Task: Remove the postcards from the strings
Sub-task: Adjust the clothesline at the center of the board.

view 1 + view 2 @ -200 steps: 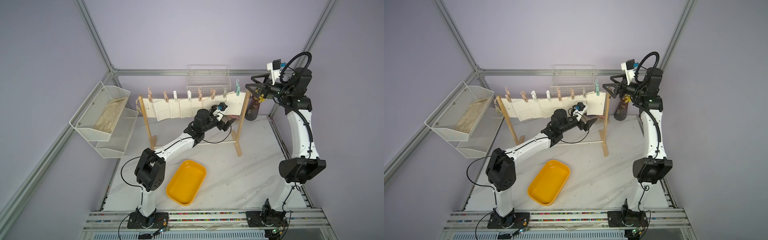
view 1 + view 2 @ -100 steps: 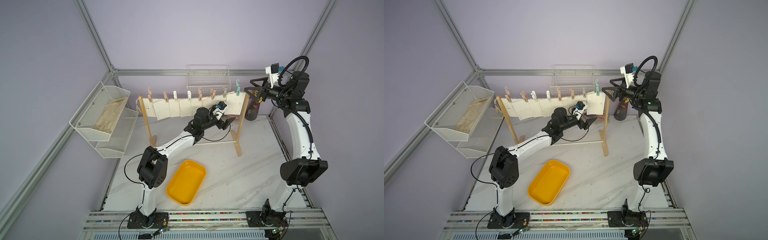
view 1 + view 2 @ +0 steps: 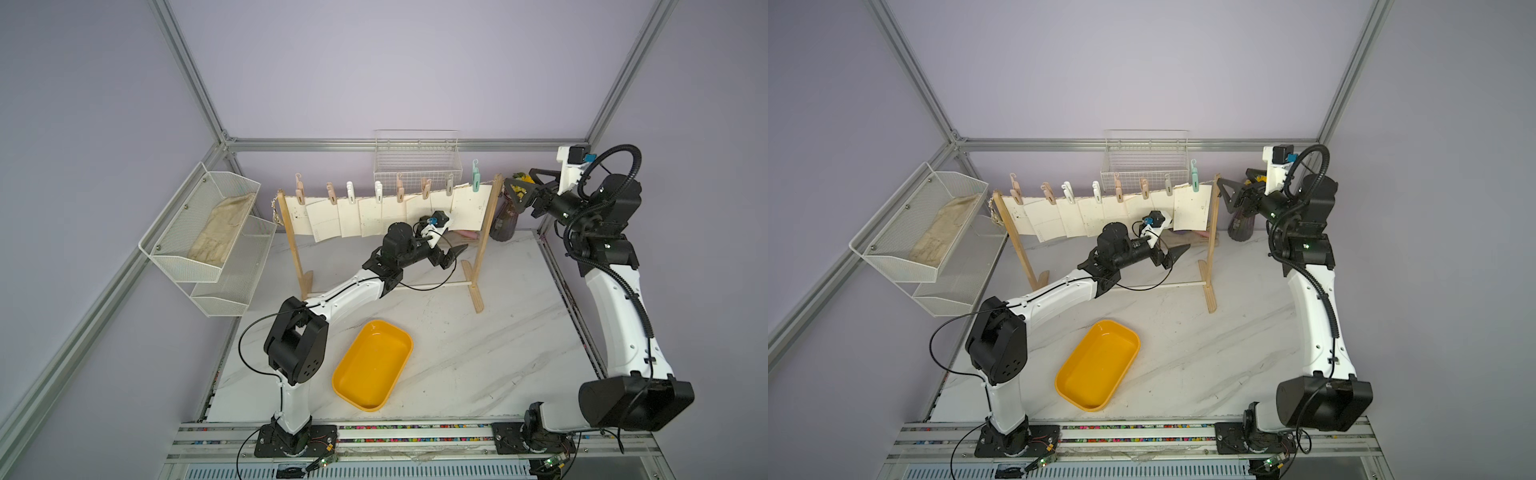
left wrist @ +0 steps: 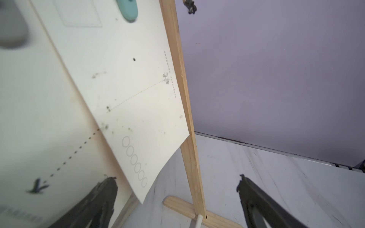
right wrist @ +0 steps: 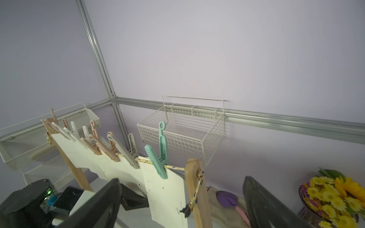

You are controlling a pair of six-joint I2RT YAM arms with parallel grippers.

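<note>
Both top views show the postcards point(image 3: 365, 214) hanging in a row from the string point(image 5: 174, 167), each held by a clothespin point(image 3: 475, 180), between two wooden posts point(image 3: 484, 232) at the back of the table point(image 3: 478, 353). The left gripper point(image 3: 455, 254) sits low in front of the cards at the end nearest the right arm, jaws wide and empty. In the left wrist view the teal-pinned end card point(image 4: 126, 88) hangs just ahead of its fingers point(image 4: 102, 195). The right gripper point(image 3: 519, 189) is up beside that end's post top, outside the rack, jaws wide, nothing held. A yellow tray point(image 3: 374, 365) lies apart from the rack.
</note>
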